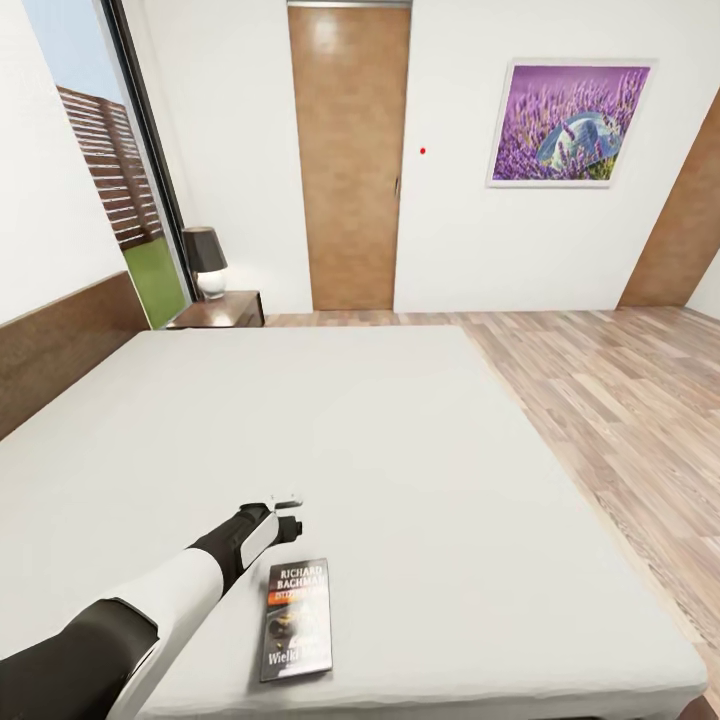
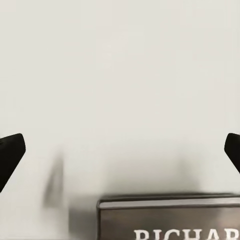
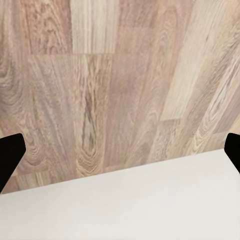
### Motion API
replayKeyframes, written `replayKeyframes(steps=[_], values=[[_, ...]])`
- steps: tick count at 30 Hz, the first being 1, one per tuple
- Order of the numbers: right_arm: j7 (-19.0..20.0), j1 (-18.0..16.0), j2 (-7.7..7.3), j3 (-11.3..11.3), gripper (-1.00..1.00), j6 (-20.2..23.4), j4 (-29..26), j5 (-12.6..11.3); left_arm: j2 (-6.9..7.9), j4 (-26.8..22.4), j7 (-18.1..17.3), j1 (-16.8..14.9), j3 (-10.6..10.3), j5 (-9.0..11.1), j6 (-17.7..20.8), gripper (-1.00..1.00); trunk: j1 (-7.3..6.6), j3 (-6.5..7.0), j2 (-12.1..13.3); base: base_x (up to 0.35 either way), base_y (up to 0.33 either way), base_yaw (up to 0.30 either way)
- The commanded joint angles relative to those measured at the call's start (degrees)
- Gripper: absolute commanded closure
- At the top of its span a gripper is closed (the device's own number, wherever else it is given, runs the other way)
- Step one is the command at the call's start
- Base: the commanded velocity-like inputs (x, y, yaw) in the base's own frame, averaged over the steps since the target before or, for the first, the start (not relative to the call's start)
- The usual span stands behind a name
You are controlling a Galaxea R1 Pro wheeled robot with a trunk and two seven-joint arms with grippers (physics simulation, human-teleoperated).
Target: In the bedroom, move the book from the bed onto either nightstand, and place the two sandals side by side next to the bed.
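Left end effector: extended low over the bed, just beyond the book's top edge, apparently not touching it. Fingers stand wide apart in the left wrist view, nothing between them. Right end effector: fingertips also spread at the frame's edges, empty, hanging over the line where mattress meets floor.

Bed: off-white mattress, dark headboard at the head view's left; bare except for the book.

Plank floor: light brown, running along the bed's far side; no sandals visible on the stretch shown.

Door: brown, closed, in the far wall. Lavender picture hangs beside it.

Nightstand: dark wood worktop at the bed's far corner, well apart from the book, carrying a lamp.

Book: lying flat, cover up, near the bed's near edge, just beside the left forearm.

Risks, judged: the paperback is thin and flat on a soft mattress, so fingers closing from above may press it in or slide it away rather than catch an edge. The end effector sits past the book, so it needs drawing back first. The lamp leaves limited free worktop for placing.

View differences: the left wrist view gives the book's top edge and the lettering "RICHAR" close up; the head view gives the nightstand and lamp; the right wrist view gives the mattress edge against the floor.
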Motion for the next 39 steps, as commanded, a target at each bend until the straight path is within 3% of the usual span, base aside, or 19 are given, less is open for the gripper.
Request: replayKeyframes(steps=[1,11,35,39], values=[[-0.2,0.0,-0.01,-0.4,-1.0,-0.3,0.1,0.6,0.03,-0.1,0.5,0.0,-0.5,0.6,0.4,-1.0,0.22,-0.22,-0.4,0.0,0.0,0.0],[-0.2,0.0,0.02,-0.1,-1.0,-0.3,0.2,0.6,0.04,-0.1,0.6,0.0,-0.5,0.6,1.1,-1.0,2.42,-2.02,-4.4,0.0,0.0,0.0],[-0.2,0.0,0.06,0.0,-1.0,-0.3,0.2,0.6,-0.04,-0.1,0.5,0.0,-0.5,0.5,1.3,-1.0,2.42,-2.02,-4.4,0.0,0.0,0.0],[-0.2,-0.1,0.07,0.0,-1.0,-0.3,0.2,0.6,-0.03,-0.1,0.5,0.0,-0.5,0.5,1.3,-1.0,3.3,-2.73,-6.1,0.0,0.0,0.0]])
